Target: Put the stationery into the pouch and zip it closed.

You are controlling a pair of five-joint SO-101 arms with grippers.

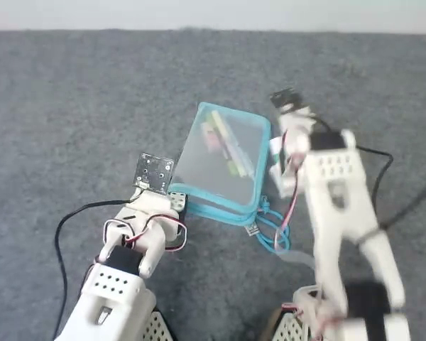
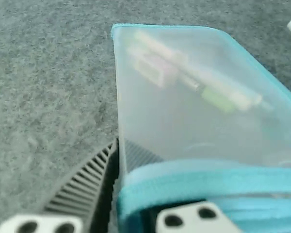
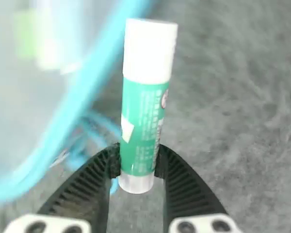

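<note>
Glue stick (image 3: 144, 107) sits clamped in right tool (image 3: 138, 159), beside pouch (image 3: 36, 102).

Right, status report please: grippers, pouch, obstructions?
Left gripper shut on pouch corner. Right gripper shut on glue stick, beside pouch. Other stationery inside. Blue cord trailing nearby.

The bench (image 1: 71, 106) is covered with a dark grey, felt-like fabric, and its fuzzy, mottled nap shows in all three views. At the far side in the high view, the grey ends in a straight line against a plain pale band (image 1: 213, 13). The light is soft and even, casting only faint shadows.
</note>
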